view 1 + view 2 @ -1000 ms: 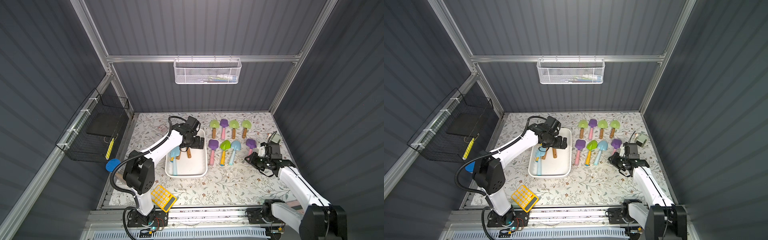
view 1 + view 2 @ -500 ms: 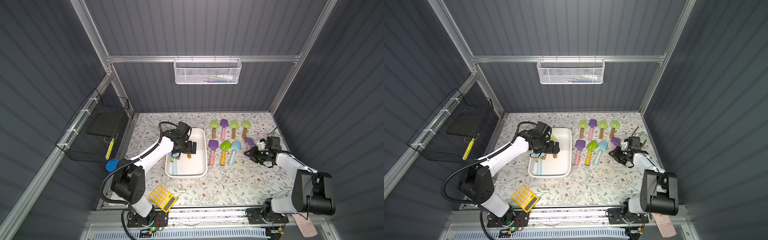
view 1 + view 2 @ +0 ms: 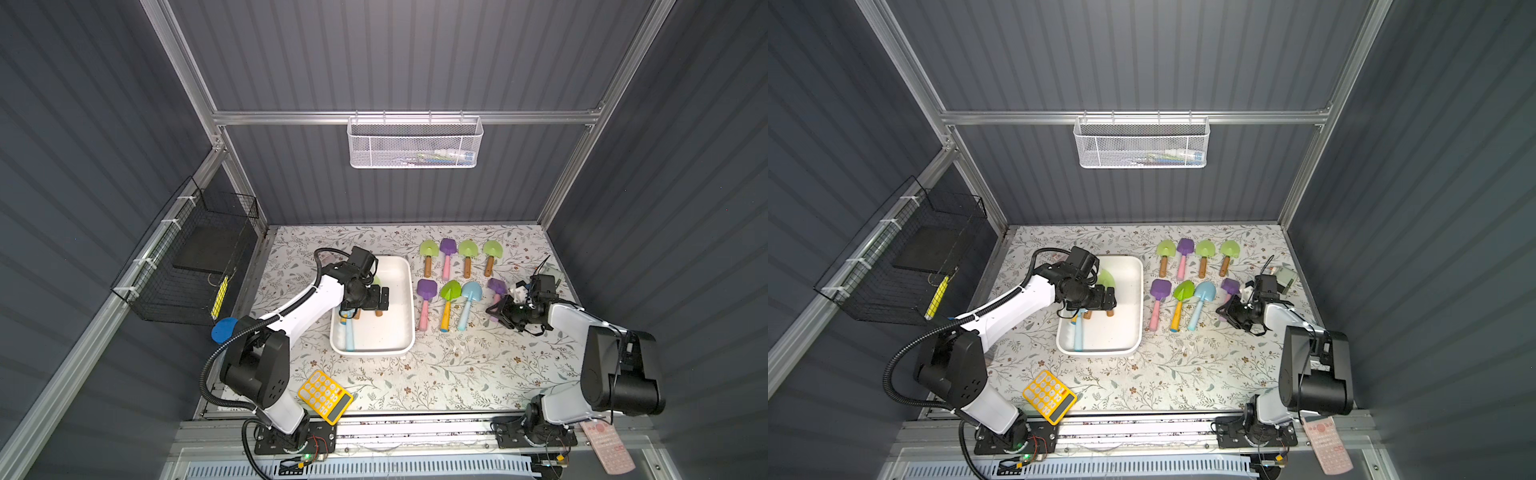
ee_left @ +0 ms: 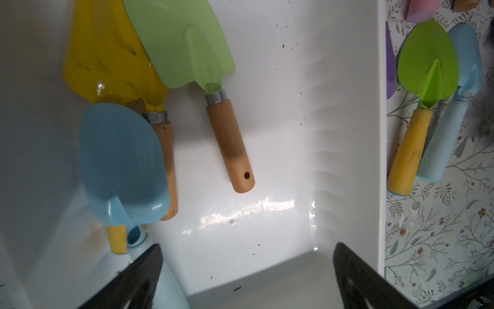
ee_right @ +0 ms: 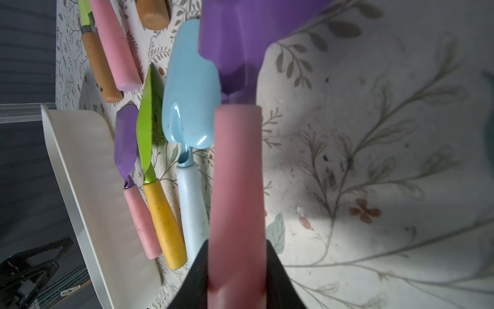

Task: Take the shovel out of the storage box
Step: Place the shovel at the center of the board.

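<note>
Over the storage box (image 3: 410, 291), your left gripper (image 4: 248, 248) hangs with jaws spread wide, placed to straddle the green shovel (image 4: 227, 139) lying inside. Beside the row of shovels (image 3: 471, 291), your right gripper (image 5: 238, 254) is clamped on the purple shovel (image 5: 236, 174), likely to extend that row.

Dark grey ribbed walls (image 3: 395, 54) enclosed the floral-patterned surface (image 3: 415, 374). Above the surface's far edge, a white mesh basket (image 3: 414, 142) hung from an aluminium rail (image 3: 291, 117). Beside the surface, a black wire basket (image 3: 187, 262) hung on a side wall.
</note>
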